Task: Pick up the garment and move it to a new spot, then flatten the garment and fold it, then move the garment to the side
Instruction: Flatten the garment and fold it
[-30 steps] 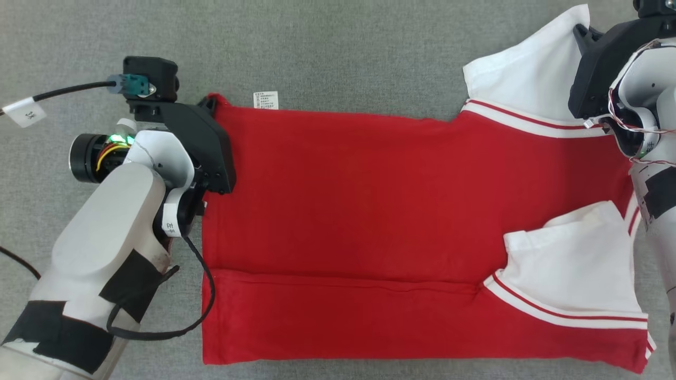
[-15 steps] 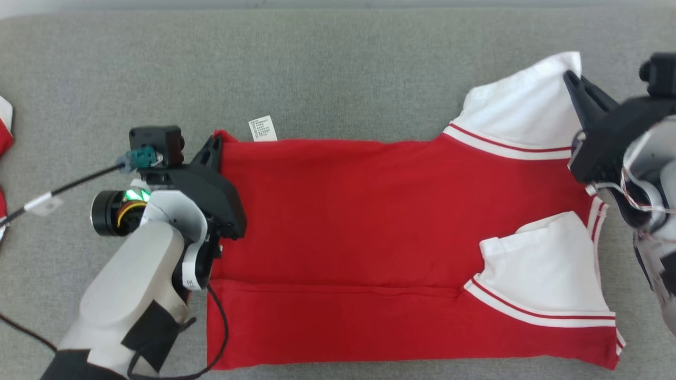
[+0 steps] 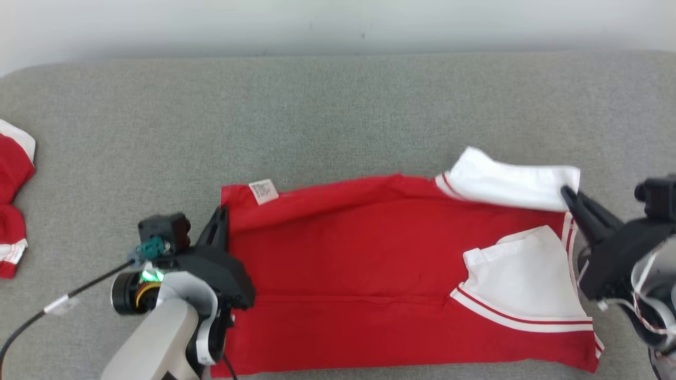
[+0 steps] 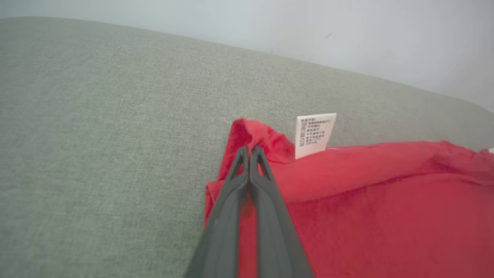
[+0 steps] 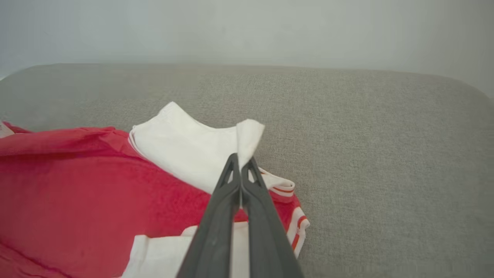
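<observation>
The garment [image 3: 369,264] is a red shirt with white, red-striped sleeves, spread across the grey cushion with its near edge folded over. My left gripper [image 3: 221,212] is shut on the garment's far left red corner [image 4: 251,135], next to a white care label [image 4: 314,133]. My right gripper [image 3: 566,191] is shut on the tip of the far white sleeve [image 5: 247,139]. Both pinched corners are lifted and the far edge curls toward me. The other white sleeve [image 3: 523,279] lies flat on the red body.
The grey cushion [image 3: 338,111] ends at a pale wall [image 3: 338,21] behind. Another red and white garment [image 3: 13,206] lies at the far left edge. A black cable [image 3: 47,311] trails from my left wrist.
Both grippers have drawn the garment's far edge toward me, so that edge now rises and curls over. The head camera has tilted up, bringing the wall and the other garment into view.
</observation>
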Controlling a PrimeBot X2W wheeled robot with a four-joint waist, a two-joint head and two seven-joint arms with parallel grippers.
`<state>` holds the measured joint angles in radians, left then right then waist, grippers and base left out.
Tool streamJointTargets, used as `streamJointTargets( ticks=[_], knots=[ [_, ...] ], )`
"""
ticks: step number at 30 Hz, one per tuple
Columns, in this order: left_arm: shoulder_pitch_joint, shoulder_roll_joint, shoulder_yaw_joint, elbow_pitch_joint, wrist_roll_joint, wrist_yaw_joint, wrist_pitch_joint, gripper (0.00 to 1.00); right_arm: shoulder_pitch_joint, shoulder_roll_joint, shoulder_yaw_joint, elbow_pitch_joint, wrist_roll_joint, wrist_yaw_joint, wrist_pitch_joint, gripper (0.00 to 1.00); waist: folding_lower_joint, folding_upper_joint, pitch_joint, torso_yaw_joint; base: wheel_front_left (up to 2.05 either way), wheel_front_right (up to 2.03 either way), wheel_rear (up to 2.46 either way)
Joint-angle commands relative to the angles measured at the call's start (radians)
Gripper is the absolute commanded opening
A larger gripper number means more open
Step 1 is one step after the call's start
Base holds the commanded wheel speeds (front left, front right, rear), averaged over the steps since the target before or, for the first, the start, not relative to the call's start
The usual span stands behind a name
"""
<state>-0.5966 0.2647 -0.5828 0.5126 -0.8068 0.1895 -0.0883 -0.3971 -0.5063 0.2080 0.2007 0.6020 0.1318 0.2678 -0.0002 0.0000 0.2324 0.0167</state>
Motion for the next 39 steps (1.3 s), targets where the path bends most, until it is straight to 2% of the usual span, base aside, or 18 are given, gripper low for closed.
streamJointTargets(
  ticks=[1,13,18,24,25,26,27,28,29,30,35,39],
  knots=[
    [0.024,0.002,0.001,0.005,-0.007,0.001,-0.01,0.0,0.036,-0.007,-0.015,-0.022,-0.012,-0.002,0.012,0.0,0.0002,0.0,-0.021,0.0,0.0,0.0,0.0],
    [0.145,-0.003,0.021,0.054,-0.056,0.011,-0.044,0.0,0.336,0.017,-0.102,-0.235,0.021,-0.002,0.2,0.0,0.0002,0.0,-0.08,-0.013,0.0,0.0,0.0],
    [0.185,-0.011,0.017,0.057,-0.066,0.02,-0.05,0.0,0.404,0.043,-0.132,-0.29,0.007,-0.002,0.228,0.0,0.0002,0.0,-0.096,-0.013,0.0,0.0,0.0],
    [0.23,-0.02,0.01,0.046,-0.071,0.025,-0.064,0.0,0.443,0.053,-0.142,-0.277,-0.047,-0.002,0.223,0.0,0.0002,0.0,-0.11,-0.01,0.0,0.0,0.0],
    [0.237,-0.022,0.009,0.043,-0.073,0.026,-0.065,0.0,0.444,0.053,-0.142,-0.267,-0.062,-0.002,0.22,0.39,0.0002,0.0,-0.112,-0.009,0.0,0.0,0.0],
    [0.242,-0.022,0.008,0.039,-0.074,0.029,-0.067,0.0,0.445,0.057,-0.142,-0.258,-0.071,-0.002,0.217,0.99,0.0002,0.0,-0.115,-0.007,0.0,0.0,0.0],
    [0.248,-0.02,0.008,0.037,-0.075,0.03,-0.069,0.0,0.446,0.06,-0.146,-0.249,-0.082,-0.002,0.217,1.0,0.0002,0.0,-0.117,-0.005,0.0,0.0,0.0],
    [0.254,-0.019,0.007,0.037,-0.075,0.03,-0.07,0.43,0.447,0.062,-0.147,-0.241,-0.09,-0.002,0.215,1.0,0.0002,0.0,-0.118,-0.003,0.0,0.0,0.0],
    [0.258,-0.017,0.004,0.038,-0.073,0.031,-0.07,0.78,0.447,0.066,-0.147,-0.234,-0.094,-0.002,0.214,1.0,0.0002,0.0,-0.12,-0.002,0.0,0.0,0.0],
    [0.259,-0.013,0.001,0.038,-0.068,0.031,-0.072,1.0,0.449,0.069,-0.146,-0.229,-0.099,-0.002,0.214,1.0,0.0002,0.0,-0.122,-0.001,0.0,0.0,0.0],
    [0.278,0.004,-0.001,0.032,-0.042,0.02,-0.117,1.0,0.46,0.081,-0.145,-0.226,-0.107,-0.002,0.212,1.0,0.0002,0.0,-0.137,0.002,0.0,0.0,0.0],
    [0.294,0.016,0.014,0.004,-0.006,-0.01,-0.164,1.0,0.471,0.095,-0.154,-0.236,-0.101,-0.002,0.204,1.0,0.0002,0.0,-0.157,0.007,0.0,0.0,0.0]
  ],
)
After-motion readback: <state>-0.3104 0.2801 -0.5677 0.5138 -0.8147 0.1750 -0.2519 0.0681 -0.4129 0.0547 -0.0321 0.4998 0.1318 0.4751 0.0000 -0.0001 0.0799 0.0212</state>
